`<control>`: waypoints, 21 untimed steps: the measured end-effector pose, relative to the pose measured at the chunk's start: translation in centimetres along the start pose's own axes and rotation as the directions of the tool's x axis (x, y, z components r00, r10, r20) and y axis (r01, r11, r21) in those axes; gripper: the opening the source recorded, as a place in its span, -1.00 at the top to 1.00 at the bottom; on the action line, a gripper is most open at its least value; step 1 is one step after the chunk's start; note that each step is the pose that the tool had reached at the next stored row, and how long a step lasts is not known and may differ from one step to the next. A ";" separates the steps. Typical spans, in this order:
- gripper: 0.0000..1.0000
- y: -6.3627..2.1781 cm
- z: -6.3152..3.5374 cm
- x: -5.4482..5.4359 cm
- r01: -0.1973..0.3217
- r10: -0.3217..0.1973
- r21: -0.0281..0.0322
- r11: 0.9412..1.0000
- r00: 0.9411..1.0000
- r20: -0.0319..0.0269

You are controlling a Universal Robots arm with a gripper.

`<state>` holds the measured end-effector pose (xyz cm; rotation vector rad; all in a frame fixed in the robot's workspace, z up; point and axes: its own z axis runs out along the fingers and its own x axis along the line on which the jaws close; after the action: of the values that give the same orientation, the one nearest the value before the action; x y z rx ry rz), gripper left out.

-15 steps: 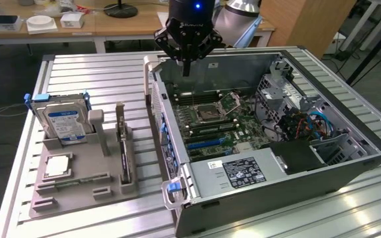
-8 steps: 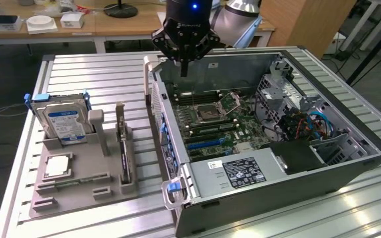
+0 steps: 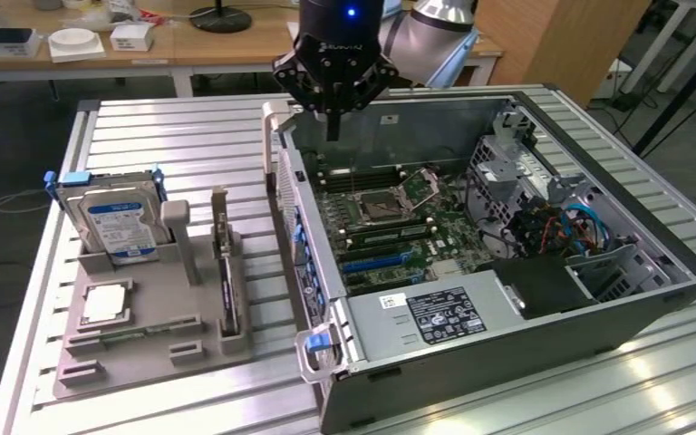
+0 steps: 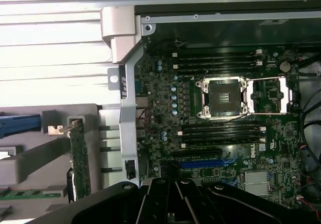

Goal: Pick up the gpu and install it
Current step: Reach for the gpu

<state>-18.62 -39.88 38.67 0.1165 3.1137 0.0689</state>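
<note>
The gpu [image 3: 225, 272] is a thin dark card standing on edge in a slot of the grey holder [image 3: 142, 358], at the exterior view's left of the open computer case [image 3: 638, 308]. In the wrist view the gpu [image 4: 79, 156] shows edge-on with its pale bracket end. My gripper [image 3: 333, 127] hangs above the case's far left corner, over the motherboard [image 3: 384, 213], well apart from the gpu. Its fingers look shut with nothing between them. A blue expansion slot [image 4: 203, 163] lies on the motherboard near the gripper [image 4: 173, 194].
On the holder a silver hard drive with a blue-white label [image 3: 116, 222] stands upright, and a processor [image 3: 104, 304] and a green memory stick [image 3: 130, 328] lie flat. A power supply [image 3: 445, 313] and cables [image 3: 565, 227] are inside the case. A desk with boxes stands behind.
</note>
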 end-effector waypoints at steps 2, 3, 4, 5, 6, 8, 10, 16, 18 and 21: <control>0.79 -0.01 0.01 0.1 0.000 0.000 0.000 1.000 1.000 0.000; 0.79 -0.01 0.02 0.2 0.000 0.000 0.000 1.000 1.000 0.000; 0.79 -0.02 0.02 0.2 0.000 0.000 0.000 1.000 1.000 0.000; 0.79 -0.02 0.03 0.3 0.000 0.000 0.000 1.000 1.000 0.000; 0.79 -0.03 0.03 0.3 0.000 0.000 0.000 1.000 1.000 0.000; 0.79 -0.04 0.04 0.4 0.000 0.000 0.000 1.000 1.000 0.000; 0.79 -0.05 0.05 0.6 0.000 0.000 0.000 1.000 1.000 0.000; 0.79 -0.12 0.14 1.5 0.000 0.000 0.000 1.000 1.000 0.000; 0.79 -0.13 0.15 1.7 0.000 0.000 0.000 1.000 1.000 0.000; 0.79 -0.15 0.18 1.9 0.000 0.000 0.000 1.000 1.000 0.000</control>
<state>-20.54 -39.88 38.43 0.1165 3.1137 0.0689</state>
